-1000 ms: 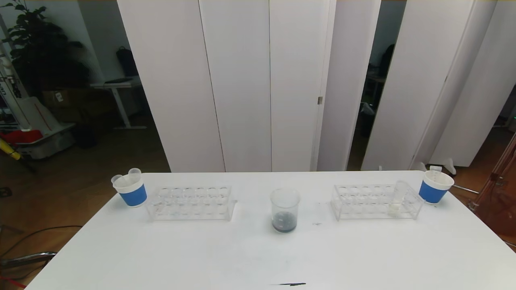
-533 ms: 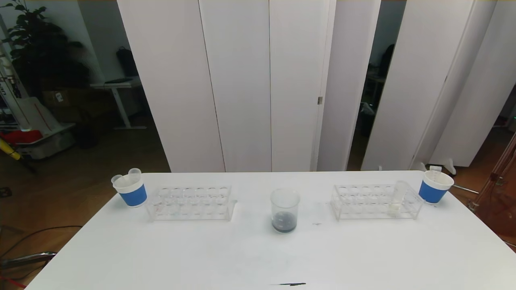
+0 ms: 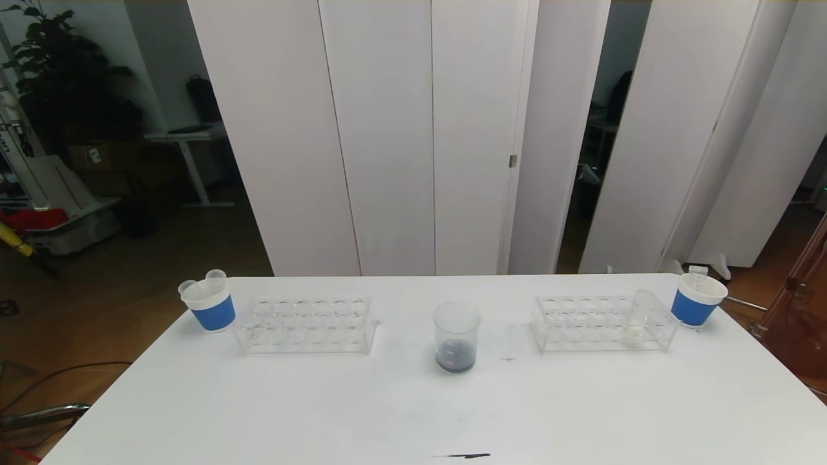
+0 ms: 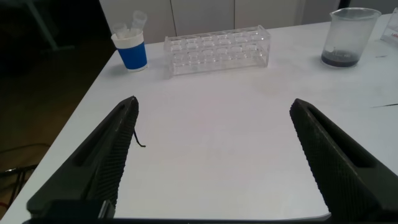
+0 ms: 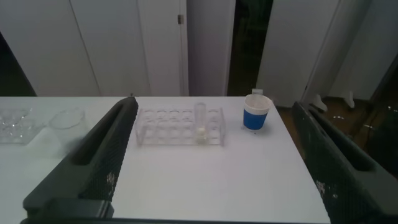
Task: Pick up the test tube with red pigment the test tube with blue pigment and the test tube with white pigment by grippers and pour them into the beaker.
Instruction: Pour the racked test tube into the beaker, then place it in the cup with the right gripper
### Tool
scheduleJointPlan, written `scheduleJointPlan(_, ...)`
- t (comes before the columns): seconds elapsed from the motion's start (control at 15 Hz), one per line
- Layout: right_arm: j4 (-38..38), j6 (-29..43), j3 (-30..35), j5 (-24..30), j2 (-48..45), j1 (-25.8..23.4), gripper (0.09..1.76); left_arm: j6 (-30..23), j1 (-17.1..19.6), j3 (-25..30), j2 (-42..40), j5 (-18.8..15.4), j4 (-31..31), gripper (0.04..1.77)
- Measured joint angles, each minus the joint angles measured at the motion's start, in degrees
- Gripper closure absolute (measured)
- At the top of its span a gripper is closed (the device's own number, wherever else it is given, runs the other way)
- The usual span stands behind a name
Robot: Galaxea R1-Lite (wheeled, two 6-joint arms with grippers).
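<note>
The beaker (image 3: 457, 336) stands at the table's middle with dark liquid at its bottom; it also shows in the left wrist view (image 4: 349, 37) and the right wrist view (image 5: 67, 121). The test tube with white pigment (image 3: 637, 318) stands upright in the right-hand clear rack (image 3: 581, 326), also seen from the right wrist (image 5: 201, 121). The test tubes with red and blue pigment are out of view. My left gripper (image 4: 214, 104) hangs open over bare table near the front left. My right gripper (image 5: 214, 106) is open too, well short of the right rack. Neither arm appears in the head view.
An empty clear rack (image 3: 303, 325) sits left of the beaker. A blue-and-white paper cup (image 3: 210, 305) holding clear tubes stands at the far left, another cup (image 3: 696, 299) at the far right. A small dark mark (image 3: 465, 456) lies near the white table's front edge.
</note>
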Motion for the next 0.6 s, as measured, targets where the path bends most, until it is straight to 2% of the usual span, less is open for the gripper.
scheduleJointPlan(0.4, -19.13, 1.85, -1.66, -0.49, 25.62, 0.0, 0.1, 0.0, 0.0, 0.0, 0.01, 0.0, 0.0, 0.07)
scheduleJointPlan(0.6, -31.61, 1.91, 0.43, -0.57, 37.4, -0.16, 0.1, 0.02, 0.0, 0.0, 0.04, 0.0, 0.0, 0.07)
